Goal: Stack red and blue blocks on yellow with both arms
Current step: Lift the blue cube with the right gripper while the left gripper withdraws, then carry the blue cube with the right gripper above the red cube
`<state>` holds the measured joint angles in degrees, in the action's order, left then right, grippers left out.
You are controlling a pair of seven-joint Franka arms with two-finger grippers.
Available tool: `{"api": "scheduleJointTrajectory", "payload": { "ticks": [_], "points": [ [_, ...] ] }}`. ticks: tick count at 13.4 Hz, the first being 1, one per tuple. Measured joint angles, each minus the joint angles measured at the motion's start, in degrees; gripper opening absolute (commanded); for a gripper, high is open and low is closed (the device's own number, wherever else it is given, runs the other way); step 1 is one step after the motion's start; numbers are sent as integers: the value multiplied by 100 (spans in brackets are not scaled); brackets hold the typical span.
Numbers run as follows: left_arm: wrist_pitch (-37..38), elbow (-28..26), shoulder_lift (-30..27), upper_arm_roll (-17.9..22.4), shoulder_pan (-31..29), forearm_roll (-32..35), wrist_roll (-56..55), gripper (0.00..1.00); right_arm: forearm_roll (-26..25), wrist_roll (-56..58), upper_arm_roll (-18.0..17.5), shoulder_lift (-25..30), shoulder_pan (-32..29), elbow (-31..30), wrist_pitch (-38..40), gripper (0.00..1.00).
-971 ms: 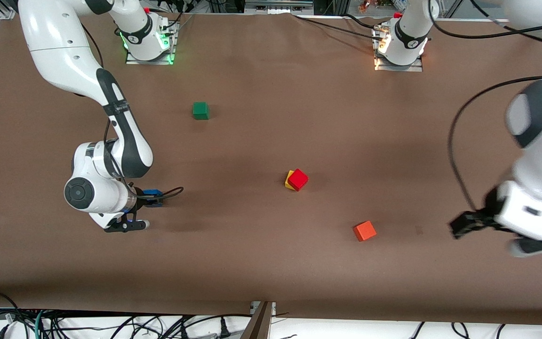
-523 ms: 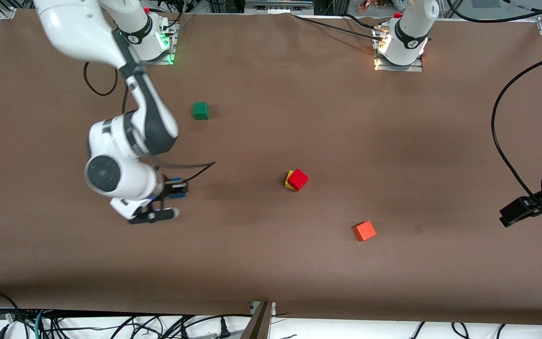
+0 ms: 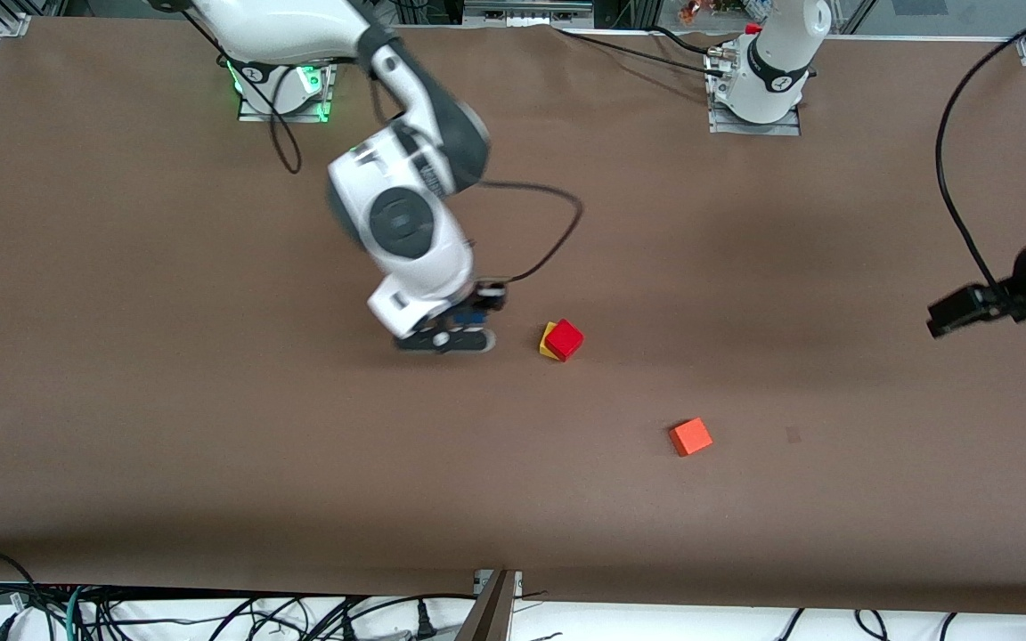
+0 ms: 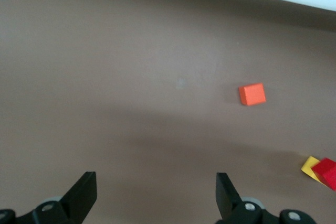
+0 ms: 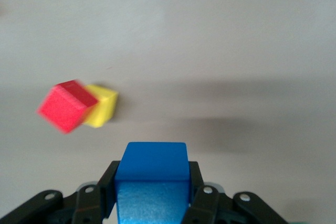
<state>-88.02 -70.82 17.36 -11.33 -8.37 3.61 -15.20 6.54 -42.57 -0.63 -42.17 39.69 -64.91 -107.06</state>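
Observation:
The red block [image 3: 565, 339] sits askew on the yellow cube [image 3: 548, 344] near the table's middle; both show in the right wrist view, red [image 5: 65, 107] on yellow [image 5: 103, 106]. My right gripper [image 3: 467, 322] is shut on the blue block [image 3: 475, 313], beside the stack toward the right arm's end. The blue block [image 5: 152, 169] fills the jaws of the right gripper [image 5: 152, 192]. My left gripper [image 3: 954, 312] is open and empty in the air at the left arm's end of the table; it shows open in the left wrist view [image 4: 156, 203].
An orange cube [image 3: 690, 436] lies nearer the front camera than the stack, toward the left arm's end; it also shows in the left wrist view [image 4: 252, 94]. The green cube is hidden by the right arm. A black cable [image 3: 549, 240] loops from the right wrist.
My right gripper has carried the blue block from the right arm's end of the table to just beside the red-on-yellow stack. My left arm has drawn away toward the table's end.

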Motion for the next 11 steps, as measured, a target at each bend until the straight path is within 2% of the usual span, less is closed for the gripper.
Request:
{"api": "scheduleJointTrajectory", "payload": {
  "ticks": [3,5,11],
  "points": [
    [-319,-850,-462,2,-252,-245,281,100,-1,-990,3,-341,697,153,-639,35],
    [-562,-1357,-734,2,-290,-249,404,100,-2,-1146,34,-544,879,231,-971,35],
    [-694,-1642,-846,2,-322,-250,482,100,-241,-1026,137,-744,780,574,-1195,35]
  ]
}}
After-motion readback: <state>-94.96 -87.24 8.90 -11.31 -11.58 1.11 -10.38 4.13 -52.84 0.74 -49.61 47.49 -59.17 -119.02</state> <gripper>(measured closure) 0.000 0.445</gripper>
